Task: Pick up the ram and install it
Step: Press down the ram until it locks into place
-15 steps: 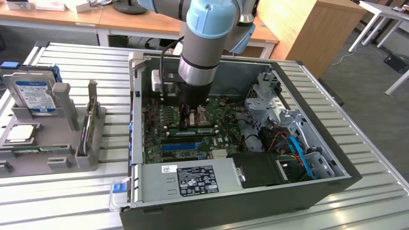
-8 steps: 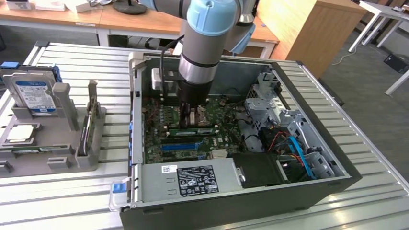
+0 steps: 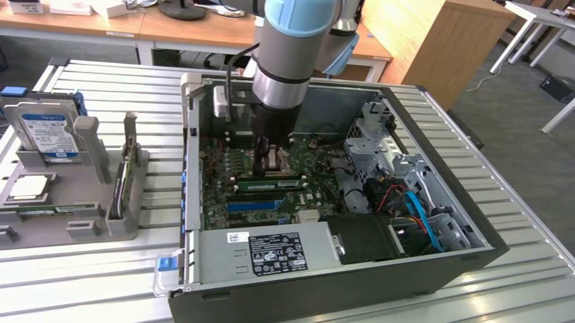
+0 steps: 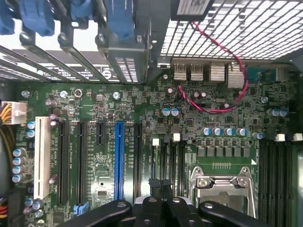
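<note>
Hovering clenched hand (image 4: pixel 158 198) over motherboard (image 3: pixel 269 195), ram (image 3: pixel 266 183) seated below, case wall (image 3: pixel 190 155) near.

A ribbed metal workbench (image 3: pixel 530 269) of pale aluminium slats fills the foreground of the exterior view, its grooves running across. Behind it a long wooden desk (image 3: pixel 161 30) spans the back of the room, carrying white boxes (image 3: pixel 67 8) at the exterior view's left and a dark round base (image 3: pixel 187 10) (what it belongs to cannot be told). A light wooden cabinet (image 3: pixel 440 44) stands to the exterior view's right of the desk. Grey carpet (image 3: pixel 516 114) covers the floor, with a white cable (image 3: pixel 489 77) trailing across it. A white table (image 3: pixel 543 20) stands at the far right, a black box (image 3: pixel 559 87) beneath it. Lighting is even and soft.
</note>
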`<state>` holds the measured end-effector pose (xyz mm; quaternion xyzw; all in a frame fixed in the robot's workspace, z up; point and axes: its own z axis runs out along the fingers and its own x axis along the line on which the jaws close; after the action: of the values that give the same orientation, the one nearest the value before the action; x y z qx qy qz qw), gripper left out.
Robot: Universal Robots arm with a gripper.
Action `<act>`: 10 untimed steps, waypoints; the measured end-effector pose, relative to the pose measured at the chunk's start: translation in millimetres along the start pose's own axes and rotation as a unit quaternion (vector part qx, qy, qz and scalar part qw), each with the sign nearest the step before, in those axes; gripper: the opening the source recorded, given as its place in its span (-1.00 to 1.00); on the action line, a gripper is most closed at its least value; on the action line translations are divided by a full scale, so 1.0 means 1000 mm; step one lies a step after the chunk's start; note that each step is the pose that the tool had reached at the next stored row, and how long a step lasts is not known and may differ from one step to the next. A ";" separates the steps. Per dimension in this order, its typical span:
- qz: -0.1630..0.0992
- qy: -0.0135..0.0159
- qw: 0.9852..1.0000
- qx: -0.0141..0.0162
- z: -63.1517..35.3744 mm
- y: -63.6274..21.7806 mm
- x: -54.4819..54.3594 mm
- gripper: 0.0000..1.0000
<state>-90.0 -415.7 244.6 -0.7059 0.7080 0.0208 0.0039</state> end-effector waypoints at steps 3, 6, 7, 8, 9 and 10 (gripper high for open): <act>0.000 0.000 1.000 0.000 -0.0034 0.0001 0.000 -0.79; 0.000 0.000 1.000 0.000 -0.0059 0.0002 0.000 -0.79; 0.000 0.000 1.000 0.000 -0.0059 0.0002 0.000 -0.79; 0.000 0.000 1.000 0.000 -0.0059 0.0002 0.000 -0.79; 0.000 0.000 1.000 0.000 -0.0059 0.0001 0.000 -0.79; 0.000 0.000 1.000 0.000 -0.0059 0.0001 0.000 -0.79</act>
<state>-90.0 -415.7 250.6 -0.7059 0.7080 0.0207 0.0038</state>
